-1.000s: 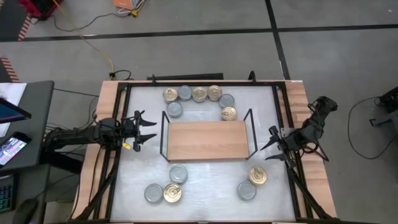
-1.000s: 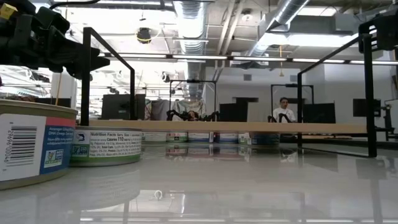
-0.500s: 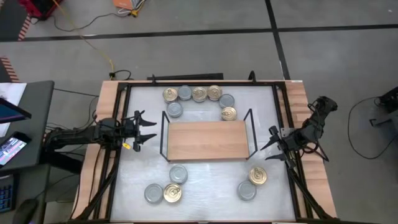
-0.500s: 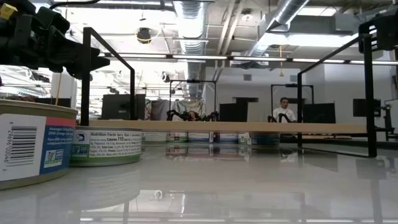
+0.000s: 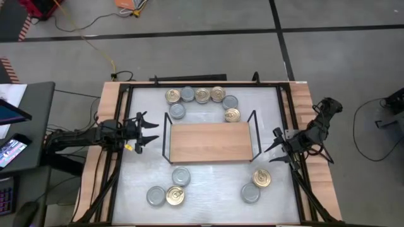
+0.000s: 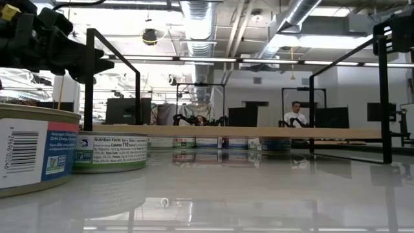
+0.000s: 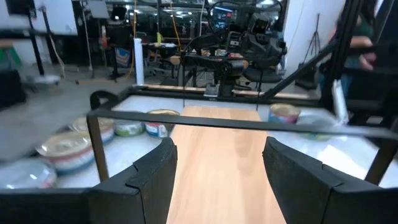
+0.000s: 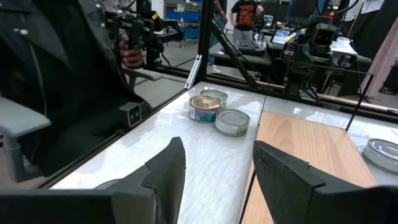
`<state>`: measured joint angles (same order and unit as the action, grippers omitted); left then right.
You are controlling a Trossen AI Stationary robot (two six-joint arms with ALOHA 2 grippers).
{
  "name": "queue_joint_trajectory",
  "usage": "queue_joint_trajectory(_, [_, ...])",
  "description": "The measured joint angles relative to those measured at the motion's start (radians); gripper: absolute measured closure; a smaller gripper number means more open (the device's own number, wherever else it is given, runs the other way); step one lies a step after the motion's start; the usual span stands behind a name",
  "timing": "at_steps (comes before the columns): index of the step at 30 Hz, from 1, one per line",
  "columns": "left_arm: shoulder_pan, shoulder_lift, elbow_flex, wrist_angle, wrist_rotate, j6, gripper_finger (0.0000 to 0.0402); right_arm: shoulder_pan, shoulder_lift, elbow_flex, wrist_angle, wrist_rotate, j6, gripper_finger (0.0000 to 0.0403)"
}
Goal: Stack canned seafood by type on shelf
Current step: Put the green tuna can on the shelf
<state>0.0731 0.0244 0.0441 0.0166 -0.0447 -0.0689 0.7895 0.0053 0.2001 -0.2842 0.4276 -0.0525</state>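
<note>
The shelf (image 5: 211,142), a light wooden board with black wire ends, lies mid-table. Several canned seafood tins with gold or silver lids (image 5: 202,95) stand on their bases in an arc behind it. Three more (image 5: 175,196) stand near the front left, and two (image 5: 262,178) at the front right. My left gripper (image 5: 149,132) hovers open just off the shelf's left end, pointing level along the board (image 7: 217,143). My right gripper (image 5: 273,148) hovers open off the shelf's right end, with two tins (image 8: 232,121) ahead of it. Neither holds anything.
A black frame (image 5: 126,91) runs around the white tabletop (image 5: 208,180). The shelf's wire ends (image 6: 381,97) rise well above the board. In the low view two tins (image 6: 110,152) stand close at the left. People and equipment show in the room beyond the table.
</note>
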Motion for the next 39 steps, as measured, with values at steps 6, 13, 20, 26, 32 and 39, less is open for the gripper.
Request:
queue_joint_trajectory(6, [0.0,-0.001,0.0,0.056,0.007,-0.099,0.0174,0.0,0.0,0.0,0.0,0.0,0.0,0.0188])
queue_joint_trajectory(13, [0.0,0.0,0.0,0.018,-0.02,-0.174,0.0174,0.0,0.0,0.0,0.0,0.0,0.0,0.0188])
queue_joint_trajectory(20, [0.0,0.0,0.0,0.023,-0.027,-0.192,0.0174,0.0,0.0,0.0,0.0,0.0,0.0,0.0188])
queue_joint_trajectory(26, [0.0,0.0,0.015,0.025,0.0,-0.199,0.0174,0.0,0.0,0.0,0.008,0.0,-0.077,0.0188])
queue_joint_trajectory(32, [0.0,-0.001,0.073,0.03,0.027,-0.052,0.0174,0.001,0.0,0.0,0.226,-0.037,-0.28,0.0188])
queue_joint_trajectory(39, [0.0,0.0,0.095,0.028,0.021,-0.023,0.0174,0.003,-0.001,0.0,0.531,-0.037,-0.336,0.0188])
